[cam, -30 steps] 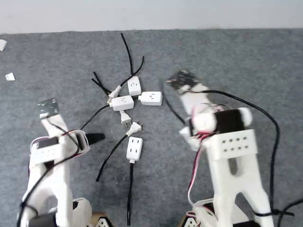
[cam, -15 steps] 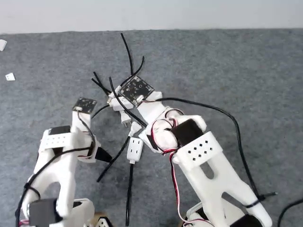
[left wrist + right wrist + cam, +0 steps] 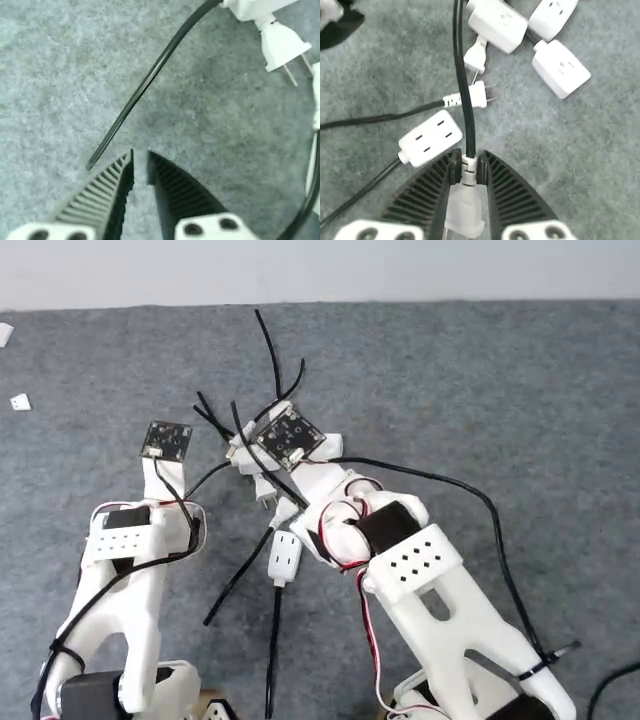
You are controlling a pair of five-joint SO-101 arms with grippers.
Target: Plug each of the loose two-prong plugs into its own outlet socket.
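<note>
While the right tool (image 3: 468, 157) pinches a white plug (image 3: 463, 205), the left tool (image 3: 140, 162) hangs with nothing in it.

Because the right tool's jaws clamp the plug at its neck, where the black cable (image 3: 461, 75) leaves it, the cable runs out ahead of the jaws. The plug's prongs are hidden, so I cannot tell which way they face. A four-slot outlet socket (image 3: 430, 137) lies on the grey surface (image 3: 600, 165) just beside the tool, slots up, probably the target for this plug. Another loose plug (image 3: 476, 95) lies just past it, partly under the cable. The left tool's jaws are pressed almost together, near a cut cable end (image 3: 91, 164) and well apart from a bare-pronged plug (image 3: 279, 42), seemingly parked clear of the work.
</note>
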